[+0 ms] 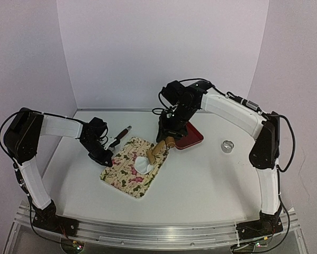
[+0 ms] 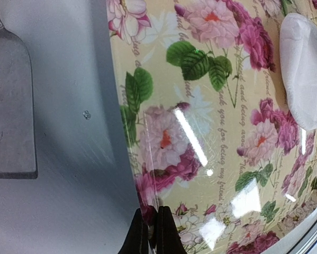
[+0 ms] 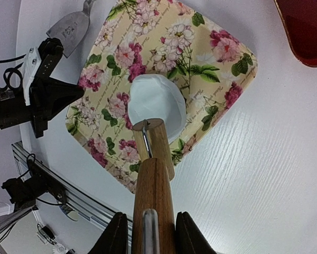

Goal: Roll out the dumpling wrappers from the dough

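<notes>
We are clamping the rolling pin (image 3: 154,180) in our right gripper (image 3: 150,233), risking tearing the thin dough (image 3: 155,100) by pressing unevenly.

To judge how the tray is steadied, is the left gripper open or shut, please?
Shut: the left gripper has jaws together, no gap, at the rim of the floral tray.
</notes>
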{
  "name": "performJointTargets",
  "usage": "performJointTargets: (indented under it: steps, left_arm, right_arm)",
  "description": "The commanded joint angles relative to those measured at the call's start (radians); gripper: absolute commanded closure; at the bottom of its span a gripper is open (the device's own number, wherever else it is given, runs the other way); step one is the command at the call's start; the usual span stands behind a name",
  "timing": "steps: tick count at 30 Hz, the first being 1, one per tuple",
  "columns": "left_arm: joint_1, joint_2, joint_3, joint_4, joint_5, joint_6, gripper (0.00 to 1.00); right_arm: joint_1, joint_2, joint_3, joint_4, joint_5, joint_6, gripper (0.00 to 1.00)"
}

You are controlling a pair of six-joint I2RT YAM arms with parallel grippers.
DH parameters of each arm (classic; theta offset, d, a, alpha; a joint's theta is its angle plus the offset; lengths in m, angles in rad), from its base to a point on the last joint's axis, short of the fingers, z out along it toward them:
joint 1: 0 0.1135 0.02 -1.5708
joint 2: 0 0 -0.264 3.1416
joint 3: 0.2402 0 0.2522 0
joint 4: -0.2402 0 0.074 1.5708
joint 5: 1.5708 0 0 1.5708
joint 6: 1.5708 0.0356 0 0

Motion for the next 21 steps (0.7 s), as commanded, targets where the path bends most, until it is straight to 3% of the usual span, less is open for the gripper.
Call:
performJointTargets:
  steps: [1,21]
  left_arm:
    - [-0.016,-0.029,0.044,-0.028,-0.041,0.061,1.00]
    - [-0.088,-0.033,0.030,-0.039,-0.127,0.080,1.00]
  right_arm:
    - [0.012,0.038,0.060,-0.073,0.033,-0.049,1.00]
    - [0.019,0.129,0.204,-0.065,-0.018,-0.053,1.00]
